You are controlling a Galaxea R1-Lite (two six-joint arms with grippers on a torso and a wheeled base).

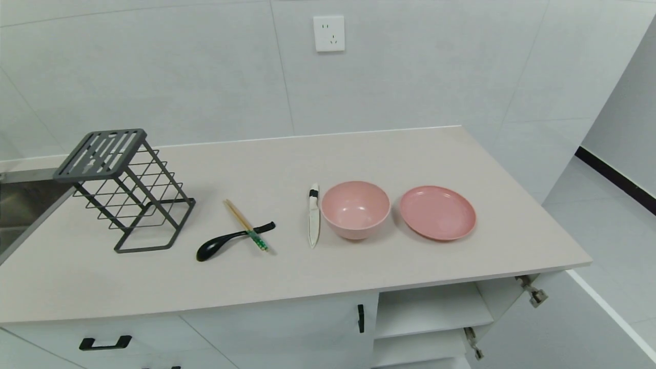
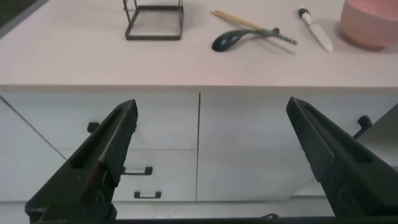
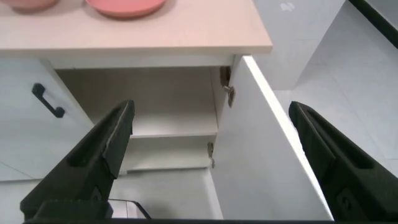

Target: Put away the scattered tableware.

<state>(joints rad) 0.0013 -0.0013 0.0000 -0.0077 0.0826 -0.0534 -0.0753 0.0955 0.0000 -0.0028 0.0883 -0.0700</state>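
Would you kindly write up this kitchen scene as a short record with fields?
wire rack: left end of counter
black spoon: right of rack, chopsticks crossing its handle
white knife: just left of pink bowl
pink plate: right of bowl
open cabinet: below plate
left end effector: open, higher than counter
right end effector: open, facing cabinet

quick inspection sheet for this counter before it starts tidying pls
surface: beige countertop, things spread along it
job's things: black spoon crossed by chopsticks; knife beside pink bowl; pink plate to the bowl's right; wire rack at left
clutter: nothing seen
grippers: left gripper and right gripper open, empty, above counter height
cables: nothing seen
surroundings: open cabinet under the plate; wall socket; sink at far left
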